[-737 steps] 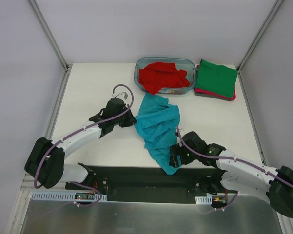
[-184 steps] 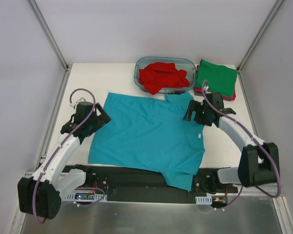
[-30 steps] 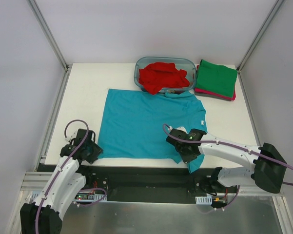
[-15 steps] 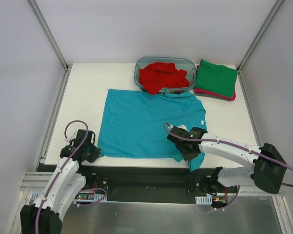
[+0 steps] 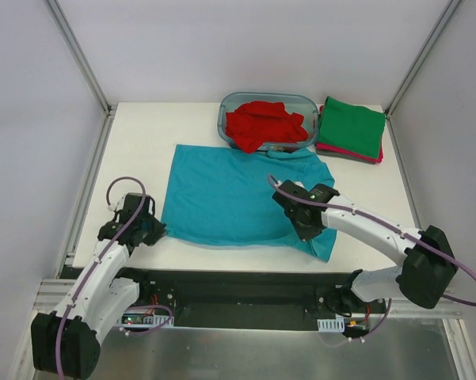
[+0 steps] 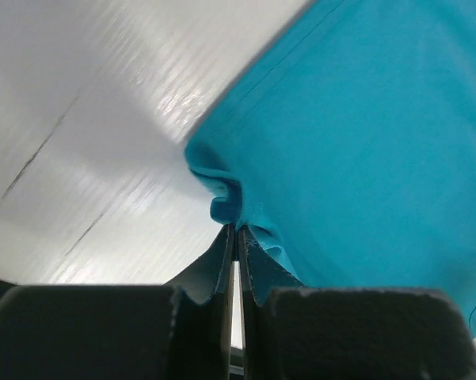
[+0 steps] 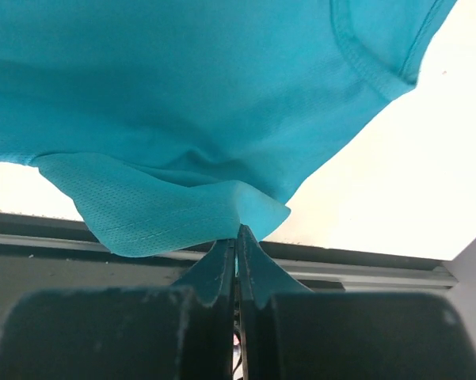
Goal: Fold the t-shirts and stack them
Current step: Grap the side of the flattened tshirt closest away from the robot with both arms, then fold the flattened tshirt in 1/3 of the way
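Observation:
The teal t-shirt (image 5: 222,198) lies spread flat on the white table (image 5: 135,142). My left gripper (image 5: 160,232) is shut on its near-left corner, where the cloth bunches at the closed tips (image 6: 236,229). Over the shirt's near-right part, my right gripper (image 5: 307,229) is shut on a raised fold, and the teal cloth (image 7: 222,79) hangs from it. A crumpled red t-shirt (image 5: 261,123) fills the tub. A folded green t-shirt (image 5: 350,127) rests on a folded magenta one (image 5: 348,153) at the far right.
The clear blue-tinted tub (image 5: 305,103) stands at the far edge, touching the teal shirt's far side. A black rail (image 5: 238,289) runs along the near table edge. Grey walls close in the left, right and far sides.
My left gripper has closed on the shirt's near-left corner. Both grippers have moved away from the near edge, drawing the near side up the table.

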`<state>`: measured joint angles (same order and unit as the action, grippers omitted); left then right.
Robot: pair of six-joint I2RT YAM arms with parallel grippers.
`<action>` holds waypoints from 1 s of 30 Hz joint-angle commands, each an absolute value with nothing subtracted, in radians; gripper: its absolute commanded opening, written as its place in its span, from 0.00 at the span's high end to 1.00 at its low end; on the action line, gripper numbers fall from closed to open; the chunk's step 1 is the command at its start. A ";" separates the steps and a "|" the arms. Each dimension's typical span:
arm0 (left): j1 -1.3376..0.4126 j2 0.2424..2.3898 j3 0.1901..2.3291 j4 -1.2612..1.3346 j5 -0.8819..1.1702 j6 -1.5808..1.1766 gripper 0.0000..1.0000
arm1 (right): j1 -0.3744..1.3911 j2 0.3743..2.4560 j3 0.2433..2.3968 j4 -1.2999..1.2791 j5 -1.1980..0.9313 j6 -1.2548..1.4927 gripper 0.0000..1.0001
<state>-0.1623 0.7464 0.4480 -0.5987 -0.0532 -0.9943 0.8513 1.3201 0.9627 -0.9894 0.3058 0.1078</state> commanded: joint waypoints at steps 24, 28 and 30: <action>-0.156 1.249 0.767 -0.359 -0.216 -0.884 1.00 | 0.643 1.859 1.514 -1.042 0.572 -0.169 0.92; -0.155 1.325 0.807 -0.356 -0.230 -0.874 0.94 | 0.635 1.928 1.561 -0.991 0.658 -0.244 0.91; -0.155 1.360 0.827 -0.357 -0.227 -0.864 0.73 | 0.630 1.950 1.557 -0.910 0.699 -0.349 0.91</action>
